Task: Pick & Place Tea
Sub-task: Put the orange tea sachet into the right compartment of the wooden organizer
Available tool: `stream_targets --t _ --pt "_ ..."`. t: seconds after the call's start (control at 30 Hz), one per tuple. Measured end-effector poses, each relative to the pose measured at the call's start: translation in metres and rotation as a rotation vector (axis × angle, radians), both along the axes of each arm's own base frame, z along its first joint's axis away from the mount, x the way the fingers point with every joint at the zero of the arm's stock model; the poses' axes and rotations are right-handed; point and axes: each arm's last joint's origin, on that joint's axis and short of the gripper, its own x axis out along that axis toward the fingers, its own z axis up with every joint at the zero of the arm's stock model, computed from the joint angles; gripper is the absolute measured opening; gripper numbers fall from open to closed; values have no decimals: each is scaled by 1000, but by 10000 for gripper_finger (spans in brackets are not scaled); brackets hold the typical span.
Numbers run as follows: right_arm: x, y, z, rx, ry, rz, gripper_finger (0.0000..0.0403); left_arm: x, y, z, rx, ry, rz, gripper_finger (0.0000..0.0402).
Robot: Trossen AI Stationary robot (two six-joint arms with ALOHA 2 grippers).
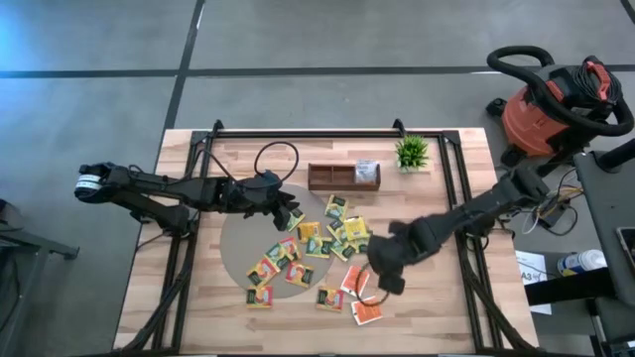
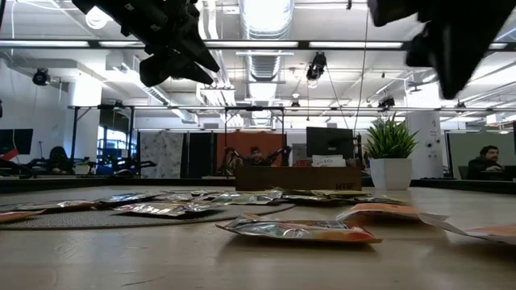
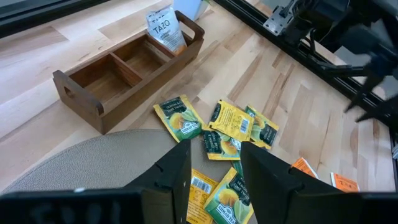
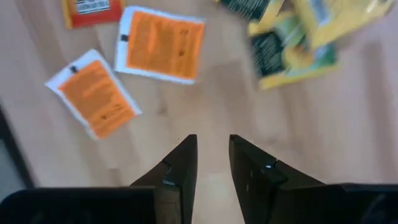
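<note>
The wooden tray (image 1: 343, 178) holds one white sachet (image 3: 163, 29) in an end compartment; its other two stand empty. Nearly all the tea sachets (image 1: 322, 243) lie scattered in front of it (most work remains). Left gripper (image 3: 214, 171) hovers over them, fingers apart, empty; right gripper (image 4: 212, 163), fingers narrowly apart, holds nothing.

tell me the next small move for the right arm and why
Probably shift the right gripper toward the nearest orange sachet and lower onto it. Its fingers stand slightly apart over bare wood with nothing between them, and the wooden tray holds only one sachet so far.
</note>
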Motion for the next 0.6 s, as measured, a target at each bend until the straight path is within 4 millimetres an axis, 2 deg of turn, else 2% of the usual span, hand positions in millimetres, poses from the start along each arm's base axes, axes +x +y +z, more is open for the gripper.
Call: stream_targets --t 0.2,0.33,0.47,0.6 --pt "6 38 -3 207 -73 -191 89 0 0 0 0 0 0 133" --pt "13 65 -13 308 -118 -256 82 0 0 -1 0 7 0 133" --pt "18 88 -29 316 -92 -242 79 -1 0 -2 1 18 0 133" --pt "25 105 -45 255 -57 -148 79 -1 0 -2 1 18 0 133"
